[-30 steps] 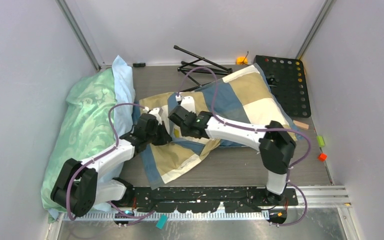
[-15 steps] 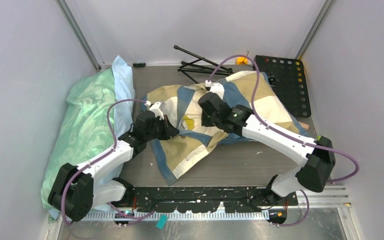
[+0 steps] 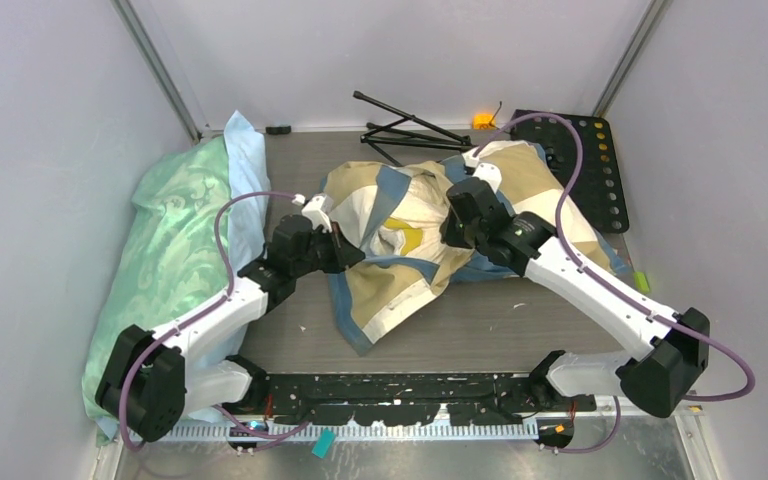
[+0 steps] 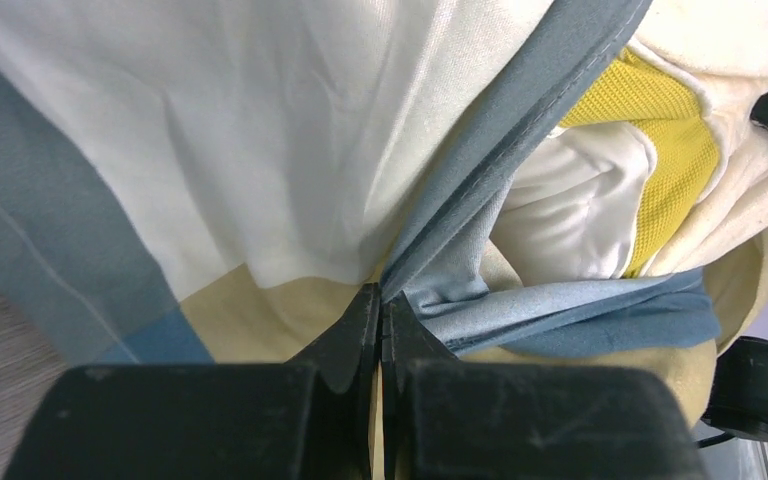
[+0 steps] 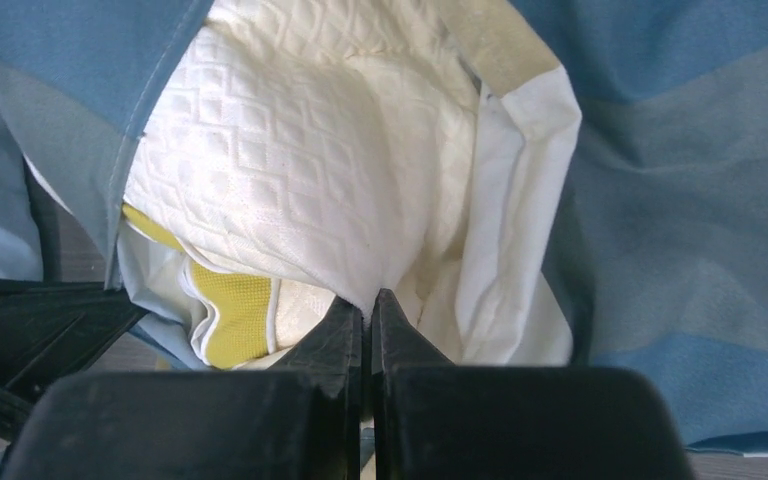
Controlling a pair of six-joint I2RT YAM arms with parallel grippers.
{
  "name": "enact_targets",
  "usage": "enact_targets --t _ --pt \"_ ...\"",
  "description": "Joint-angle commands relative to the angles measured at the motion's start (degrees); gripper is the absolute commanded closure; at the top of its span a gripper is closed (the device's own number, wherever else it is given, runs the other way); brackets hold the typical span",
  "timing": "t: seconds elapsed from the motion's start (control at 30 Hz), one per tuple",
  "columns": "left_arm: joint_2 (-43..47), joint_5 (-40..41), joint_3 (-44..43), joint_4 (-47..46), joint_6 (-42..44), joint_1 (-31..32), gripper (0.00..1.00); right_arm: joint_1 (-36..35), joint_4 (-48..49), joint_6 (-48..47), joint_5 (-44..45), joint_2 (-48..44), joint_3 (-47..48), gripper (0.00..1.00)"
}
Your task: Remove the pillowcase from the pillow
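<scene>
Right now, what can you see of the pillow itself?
Mostly hidden. The pillow shows only through the pillowcase mouth: plump white fabric quilted in small diamonds, with a yellow mesh edge piped white. It lies in the middle of the table, not yet out of the cover. The right gripper is shut, apparently pinching its white face; the left gripper is shut on the pillowcase's blue hem.

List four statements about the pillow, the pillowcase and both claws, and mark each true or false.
1. The left claw is shut on the pillowcase. True.
2. The pillow lies fully outside the pillowcase. False: it sits inside, seen through the opening.
3. The right claw is wide open. False: it is shut, apparently pinching the pillow.
4. A mint-green pillow lies at the table's left side. True.
</scene>
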State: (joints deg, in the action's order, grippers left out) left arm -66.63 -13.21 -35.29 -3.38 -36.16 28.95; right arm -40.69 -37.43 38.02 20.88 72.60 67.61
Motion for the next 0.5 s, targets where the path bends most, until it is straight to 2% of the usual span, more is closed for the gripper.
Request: enact_targets --t 0.0,0.1,0.23,0.33,0.4,0.47 --pt "-1.6 15.6 2.2 18.5 4.8 -2.8 1.00 7.3 -3.0 -1.0 21.3 -7.6 0.0 1.00" --pt "-0.2 15.7 1.4 19.8 4.6 -2.8 1.00 7.9 -0.8 -3.6 16.0 -6.6 -1.6 1.00" --pt "2.7 11.3 -1.3 20.9 3.1 -2.6 1.00 7.9 4.9 -5.2 -3.0 -2.3 -3.1 1.00" --pt "4.0 10.9 -4.5 21.6 2.7 -1.2 0.99 7.2 10.4 -3.0 -15.2 2.8 -3.9 1.00" --pt "3.6 12.0 -7.1 22.3 3.0 -0.3 0.89 4.1 13.5 -2.5 -17.2 6.1 -3.8 1.00" --pt "1.8 14.6 -10.5 25.3 3.9 0.6 0.67 0.8 14.3 -3.1 -15.2 8.1 -2.7 1.00"
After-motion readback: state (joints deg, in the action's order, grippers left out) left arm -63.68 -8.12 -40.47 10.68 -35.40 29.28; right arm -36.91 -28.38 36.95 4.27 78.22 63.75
